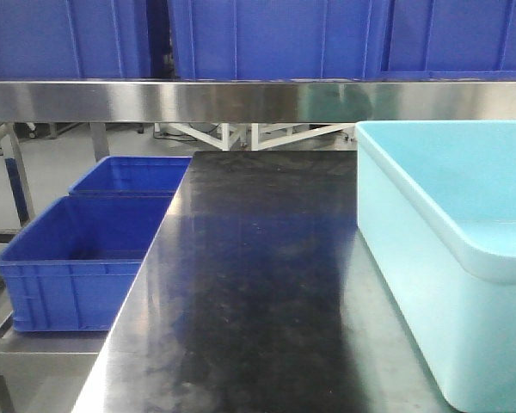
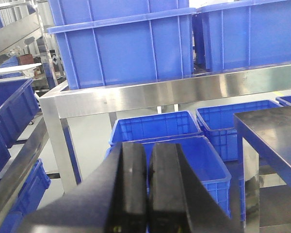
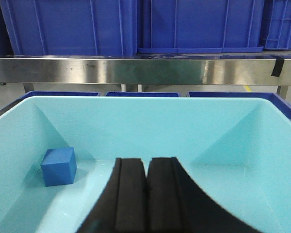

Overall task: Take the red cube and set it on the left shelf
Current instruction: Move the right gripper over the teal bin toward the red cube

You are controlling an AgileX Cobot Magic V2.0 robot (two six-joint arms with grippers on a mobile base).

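No red cube shows in any view. My right gripper (image 3: 146, 167) is shut and empty, hovering over the near part of the light blue tub (image 3: 136, 116). A blue cube (image 3: 58, 166) sits on the tub floor at the left. My left gripper (image 2: 148, 155) is shut and empty, held level toward the blue crates (image 2: 203, 160) left of the dark table (image 2: 276, 131). Neither gripper shows in the front view. The left side holds a low steel shelf with blue crates (image 1: 77, 267).
A steel shelf rail (image 1: 241, 99) runs across the back with large blue crates (image 1: 275, 39) on top. The light blue tub (image 1: 464, 284) fills the right of the black table (image 1: 258, 292). A steel post (image 2: 58, 141) stands left of the left gripper.
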